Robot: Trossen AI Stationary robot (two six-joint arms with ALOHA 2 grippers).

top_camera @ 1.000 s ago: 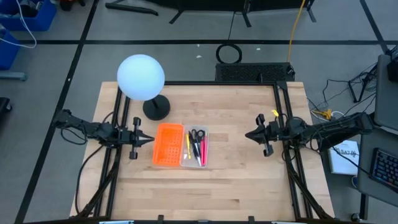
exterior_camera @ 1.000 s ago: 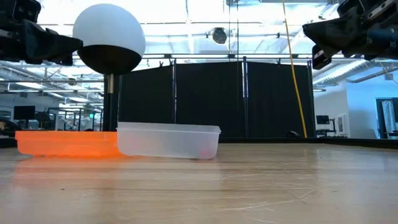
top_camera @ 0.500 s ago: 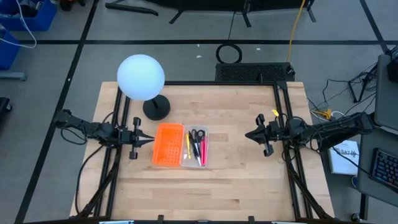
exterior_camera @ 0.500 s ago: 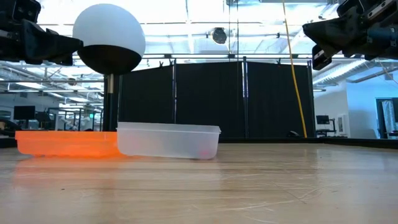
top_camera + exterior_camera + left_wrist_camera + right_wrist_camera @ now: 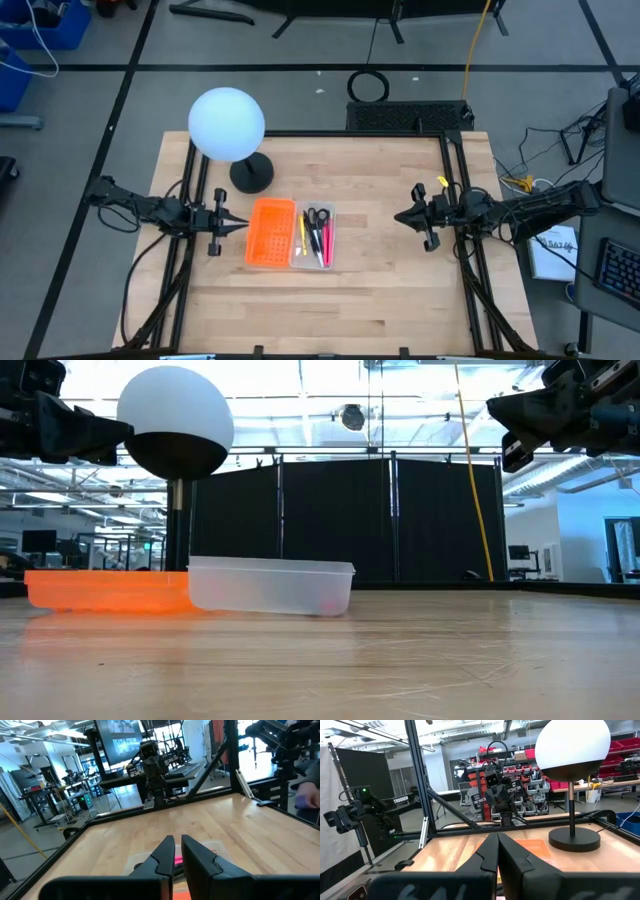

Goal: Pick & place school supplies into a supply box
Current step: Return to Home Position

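The clear supply box [image 5: 315, 237] rests flat on the table at its middle, right beside an orange tray [image 5: 270, 232]. In it lie a yellow pen [image 5: 303, 232], a dark pen, a pink pen [image 5: 327, 243] and black-handled scissors [image 5: 317, 215]. The box also shows in the low view [image 5: 270, 587]. My left gripper [image 5: 243, 226] hovers slightly open and empty above the table, left of the orange tray. My right gripper [image 5: 398, 218] hovers shut and empty, right of the box.
A lamp with a white globe [image 5: 227, 124] stands on a black base [image 5: 251, 175] at the far left, behind the trays. Black frame rails [image 5: 455, 180] run along the table's left and right sides. Bare wood lies at the near side.
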